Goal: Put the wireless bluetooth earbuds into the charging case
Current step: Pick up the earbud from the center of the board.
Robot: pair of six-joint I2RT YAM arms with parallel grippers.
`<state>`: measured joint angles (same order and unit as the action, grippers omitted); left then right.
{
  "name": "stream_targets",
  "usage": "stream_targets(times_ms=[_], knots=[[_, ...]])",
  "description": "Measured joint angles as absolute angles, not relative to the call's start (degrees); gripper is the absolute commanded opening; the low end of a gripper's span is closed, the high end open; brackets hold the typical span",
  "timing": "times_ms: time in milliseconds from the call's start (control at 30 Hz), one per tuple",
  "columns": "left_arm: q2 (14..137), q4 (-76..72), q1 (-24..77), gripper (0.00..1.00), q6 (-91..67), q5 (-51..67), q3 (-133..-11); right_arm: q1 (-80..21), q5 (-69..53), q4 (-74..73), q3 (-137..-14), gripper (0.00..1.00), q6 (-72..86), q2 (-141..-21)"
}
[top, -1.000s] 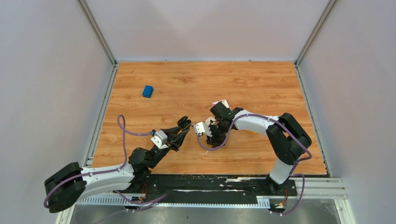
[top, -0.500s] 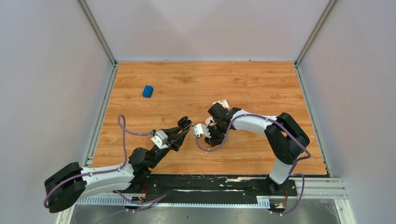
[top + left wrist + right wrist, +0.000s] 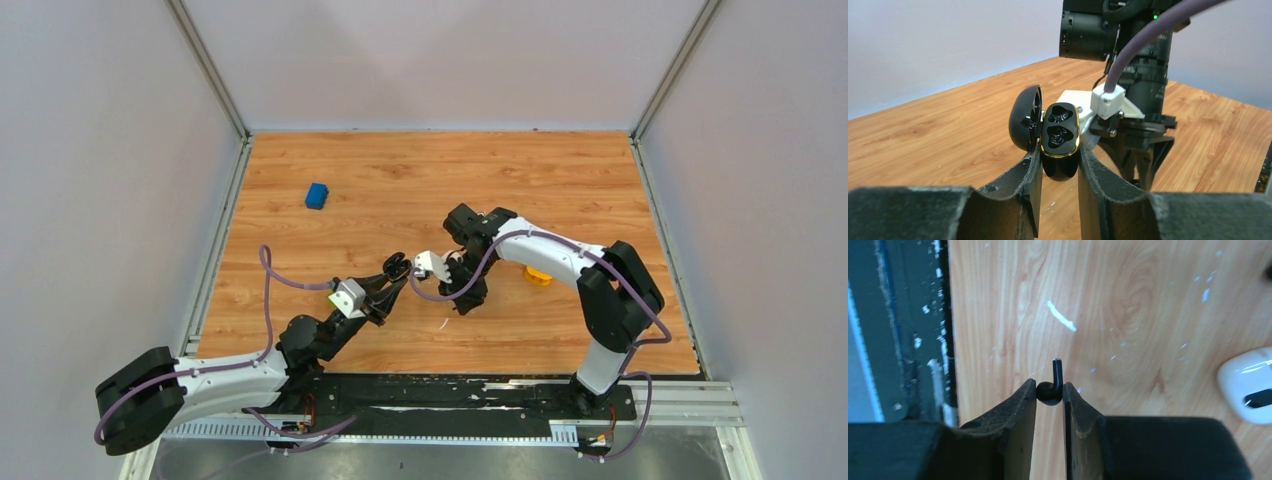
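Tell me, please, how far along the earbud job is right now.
Done: the charging case is open and looks empty, held in the left fingers. In hand: the right fingers pinch one earbud. Left: seating it, then the second, which I cannot spot.

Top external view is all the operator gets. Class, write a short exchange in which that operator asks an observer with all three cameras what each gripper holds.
Operator: Is the glossy black, gold-rimmed charging case in the left gripper open?
Observer: Yes. The left wrist view shows its lid swung aside, baring two empty-looking wells.
Operator: Does the right gripper hold anything?
Observer: Yes. The right wrist view shows it shut on a tiny black earbud, with the stem poking out past the fingertips.
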<state>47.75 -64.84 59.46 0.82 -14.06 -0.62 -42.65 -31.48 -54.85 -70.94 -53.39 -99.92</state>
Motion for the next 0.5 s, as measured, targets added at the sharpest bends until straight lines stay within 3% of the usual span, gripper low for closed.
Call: stream_targets(times_ms=[500], knots=[[50.0,-61.14,59.46,0.0,1.89,-13.56,-0.69,-40.99,-31.92,-76.84,-83.18,0.2,-50.02,-97.36]])
